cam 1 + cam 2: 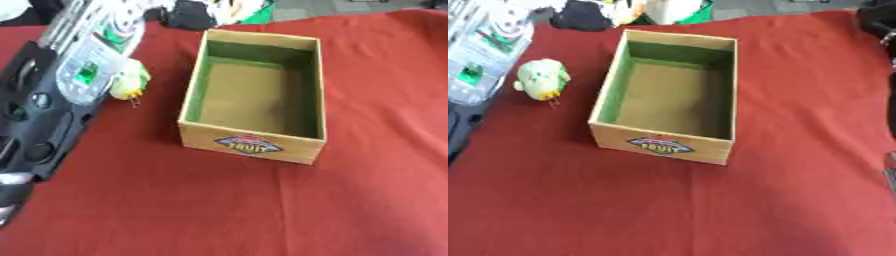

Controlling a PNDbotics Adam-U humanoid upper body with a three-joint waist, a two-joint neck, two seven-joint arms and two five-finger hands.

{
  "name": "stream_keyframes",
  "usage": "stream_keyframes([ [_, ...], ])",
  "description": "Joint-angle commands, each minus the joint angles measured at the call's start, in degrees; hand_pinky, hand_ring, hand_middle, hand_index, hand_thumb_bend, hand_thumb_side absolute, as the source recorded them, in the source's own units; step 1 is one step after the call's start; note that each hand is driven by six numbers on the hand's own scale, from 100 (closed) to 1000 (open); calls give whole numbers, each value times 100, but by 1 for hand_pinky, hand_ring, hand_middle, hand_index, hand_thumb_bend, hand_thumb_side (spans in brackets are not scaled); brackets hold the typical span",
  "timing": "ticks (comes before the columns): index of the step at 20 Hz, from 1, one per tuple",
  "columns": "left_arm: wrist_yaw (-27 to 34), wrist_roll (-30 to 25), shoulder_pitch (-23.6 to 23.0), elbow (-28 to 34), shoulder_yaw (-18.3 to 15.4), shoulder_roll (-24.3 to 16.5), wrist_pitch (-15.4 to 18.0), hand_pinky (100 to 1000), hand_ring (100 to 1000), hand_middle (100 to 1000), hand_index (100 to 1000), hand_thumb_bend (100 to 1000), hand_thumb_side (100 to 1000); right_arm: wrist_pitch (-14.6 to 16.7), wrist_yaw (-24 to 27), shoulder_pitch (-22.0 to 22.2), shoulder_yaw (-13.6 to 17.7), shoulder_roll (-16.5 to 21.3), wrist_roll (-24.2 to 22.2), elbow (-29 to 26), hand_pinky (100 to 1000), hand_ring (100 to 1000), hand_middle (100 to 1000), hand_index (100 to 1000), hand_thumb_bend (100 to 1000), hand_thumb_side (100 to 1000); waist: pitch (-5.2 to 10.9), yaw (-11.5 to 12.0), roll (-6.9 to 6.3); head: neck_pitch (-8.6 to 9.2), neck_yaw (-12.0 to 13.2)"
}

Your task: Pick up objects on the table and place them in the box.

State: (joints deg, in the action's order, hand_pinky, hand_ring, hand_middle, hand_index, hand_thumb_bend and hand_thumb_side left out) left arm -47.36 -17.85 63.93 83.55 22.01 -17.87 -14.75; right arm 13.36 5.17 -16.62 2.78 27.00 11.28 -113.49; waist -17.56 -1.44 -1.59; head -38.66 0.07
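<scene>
Your left arm (pixel 44 115) fills the left side of the left eye view and hides part of the toy, and honestly I can't tell what the left hand's fingers are doing since the hand itself isn't clear. The table (pixel 667 210) is covered in red cloth, with blurry dark and green stuff along the far edge. The wooden box (pixel 667 140) sits mid-table, open top, looking empty inside. The little pale green plush toy (pixel 542 79) sits on the cloth left of the box, apart from it.
</scene>
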Motion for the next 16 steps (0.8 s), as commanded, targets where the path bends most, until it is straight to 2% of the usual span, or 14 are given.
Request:
stream_keyframes([
  [1, -284, 229, 171, -355, 16, 340, 104, 241, 329, 388, 468, 100, 349, 4, 52, -75, 16, 91, -33, -111, 822, 780, 626, 914, 100, 894, 85, -6, 32, 56, -1],
  [5, -639, 371, 147, -707, 60, 610, 285, 245, 333, 389, 469, 100, 347, -16, 60, -108, 0, 53, -60, -111, 823, 779, 626, 915, 100, 894, 51, -16, 36, 70, -49],
  [9, -988, 286, 98, -908, 108, 747, 466, 263, 354, 401, 477, 100, 336, -33, 64, -128, -10, 26, -77, -111, 824, 779, 625, 915, 100, 892, 32, -10, 37, 91, -57],
  [12, -1191, 72, 43, -1039, 158, 850, 686, 295, 382, 418, 492, 100, 327, -50, 64, -137, -9, 5, -78, -111, 824, 779, 625, 915, 100, 892, 17, -21, 37, 108, -73],
  [16, -1139, -259, -28, -1292, 267, 910, 1024, 386, 467, 486, 566, 100, 298, -64, 52, -137, -9, -12, -81, -111, 825, 780, 625, 916, 100, 892, -1, -41, 28, 120, -86],
])
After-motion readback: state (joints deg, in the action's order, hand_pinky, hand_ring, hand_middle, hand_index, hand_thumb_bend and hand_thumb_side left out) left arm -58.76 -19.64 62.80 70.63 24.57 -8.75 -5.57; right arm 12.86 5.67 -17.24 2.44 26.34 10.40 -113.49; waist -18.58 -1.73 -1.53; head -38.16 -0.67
